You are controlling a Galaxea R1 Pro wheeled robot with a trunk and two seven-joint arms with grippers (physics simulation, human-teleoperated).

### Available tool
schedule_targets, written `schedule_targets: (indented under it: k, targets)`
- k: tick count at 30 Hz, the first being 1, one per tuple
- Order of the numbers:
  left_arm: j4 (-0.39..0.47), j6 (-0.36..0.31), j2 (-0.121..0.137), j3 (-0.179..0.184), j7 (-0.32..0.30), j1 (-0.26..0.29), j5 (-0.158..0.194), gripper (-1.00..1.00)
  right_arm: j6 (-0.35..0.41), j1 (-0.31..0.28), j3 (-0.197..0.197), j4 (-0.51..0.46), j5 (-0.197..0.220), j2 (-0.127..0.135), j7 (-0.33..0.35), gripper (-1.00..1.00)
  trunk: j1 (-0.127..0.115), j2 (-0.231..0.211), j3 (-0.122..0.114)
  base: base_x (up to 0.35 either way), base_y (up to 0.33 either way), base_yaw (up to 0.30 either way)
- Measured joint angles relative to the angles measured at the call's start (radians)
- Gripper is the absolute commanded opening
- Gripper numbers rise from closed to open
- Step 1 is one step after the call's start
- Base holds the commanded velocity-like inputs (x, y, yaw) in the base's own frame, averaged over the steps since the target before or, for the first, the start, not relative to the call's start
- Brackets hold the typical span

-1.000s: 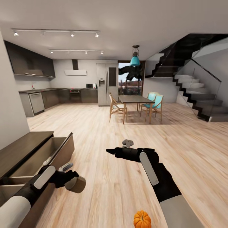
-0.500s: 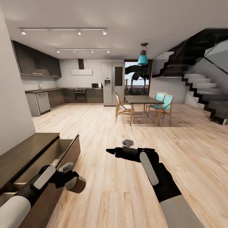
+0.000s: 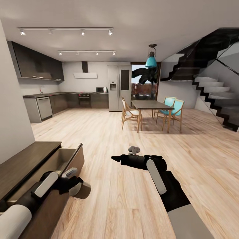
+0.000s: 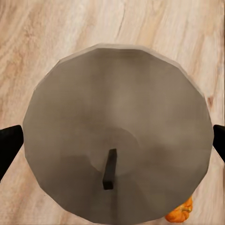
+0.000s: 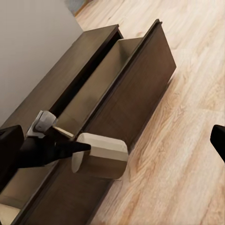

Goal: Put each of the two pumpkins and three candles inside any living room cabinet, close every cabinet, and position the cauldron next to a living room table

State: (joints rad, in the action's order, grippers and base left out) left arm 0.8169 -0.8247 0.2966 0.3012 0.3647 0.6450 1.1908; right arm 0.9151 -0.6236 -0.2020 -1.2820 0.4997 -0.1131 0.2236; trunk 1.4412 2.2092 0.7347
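Candle (image 3: 80,190) clamped in left gripper (image 3: 73,184), held just beyond the front panel of the open cabinet (image 3: 49,166) drawer, near left. Right gripper (image 3: 117,159) idle mid-room, wide open. Next: carrying candle left over the drawer, then releasing.

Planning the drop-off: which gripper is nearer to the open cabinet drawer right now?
Left. The left gripper holds a candle right beside the open drawer of the cabinet, just outside its front panel. The right gripper hangs over bare floor, well off to the drawer's side.
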Motion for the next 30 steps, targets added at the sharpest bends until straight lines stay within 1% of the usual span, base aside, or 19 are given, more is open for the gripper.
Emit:
schedule_targets:
  k: [2,3,5,6,7,8,10,11,12,16,25,28,30]
  targets:
    - [0.051,-0.007,0.006,0.000,0.002,-0.005,0.001,-1.00,0.000,0.000,0.000,0.000,-0.001,-0.001,0.000,1.00,0.000,0.000,0.000,0.003,0.001,0.000]
    - [0.078,-0.009,0.007,-0.001,0.003,-0.015,0.007,-1.00,0.000,0.000,0.000,0.000,-0.002,-0.001,0.000,1.00,0.000,0.000,0.000,0.002,0.001,0.000]
    - [0.159,-0.012,0.011,-0.004,0.005,-0.048,0.004,-1.00,0.000,0.000,0.000,0.000,-0.002,-0.001,0.000,1.00,0.000,0.000,0.000,0.001,0.000,-0.035]
    - [0.243,-0.012,0.021,-0.005,0.006,-0.081,0.004,-1.00,0.000,0.000,0.000,0.000,-0.002,-0.001,0.000,1.00,0.000,0.000,0.000,0.000,0.000,-0.094]
    - [0.335,-0.011,0.042,-0.007,0.009,-0.116,0.008,-1.00,0.000,0.000,0.000,0.000,-0.002,-0.001,0.000,1.00,0.000,0.000,0.001,0.000,0.000,-0.106]
    - [0.394,-0.012,0.056,-0.007,0.009,-0.137,0.008,-1.00,0.000,0.000,0.000,0.000,-0.001,-0.001,0.000,1.00,0.000,0.000,0.001,0.000,0.000,-0.114]
    - [0.498,-0.013,0.077,-0.009,0.010,-0.174,0.009,-1.00,0.000,0.000,0.000,0.000,0.000,0.000,0.000,1.00,0.000,0.000,0.002,0.000,0.000,-0.165]
    - [0.523,-0.013,0.081,-0.009,0.011,-0.183,0.014,-1.00,0.000,0.000,0.000,0.000,0.001,0.000,0.000,1.00,0.000,0.000,0.003,0.000,0.000,-0.221]
    - [0.544,-0.014,0.085,-0.012,0.012,-0.190,0.007,-1.00,0.000,0.000,0.000,0.000,0.002,0.000,0.000,1.00,0.000,0.000,0.003,0.000,0.000,-0.234]
    - [0.563,-0.015,0.088,-0.018,0.012,-0.197,0.004,-1.00,0.000,0.000,0.000,0.000,0.004,0.002,0.000,1.00,-0.015,-0.028,-0.007,0.000,0.000,-0.249]
    - [0.567,-0.015,0.090,-0.022,0.014,-0.199,0.003,-1.00,0.000,0.000,0.000,-0.001,0.005,0.004,0.001,1.00,-0.050,-0.091,-0.030,0.000,0.000,-0.257]
    - [0.567,-0.015,0.091,-0.041,0.014,-0.203,0.000,-1.00,0.000,0.000,0.000,-0.001,0.006,0.004,0.005,1.00,-0.061,-0.112,-0.038,0.000,0.000,-0.258]
    - [0.567,-0.016,0.092,-0.069,0.014,-0.210,0.000,-1.00,0.000,0.000,0.000,0.000,0.006,0.004,0.005,1.00,-0.069,-0.126,-0.043,0.000,0.000,-0.258]
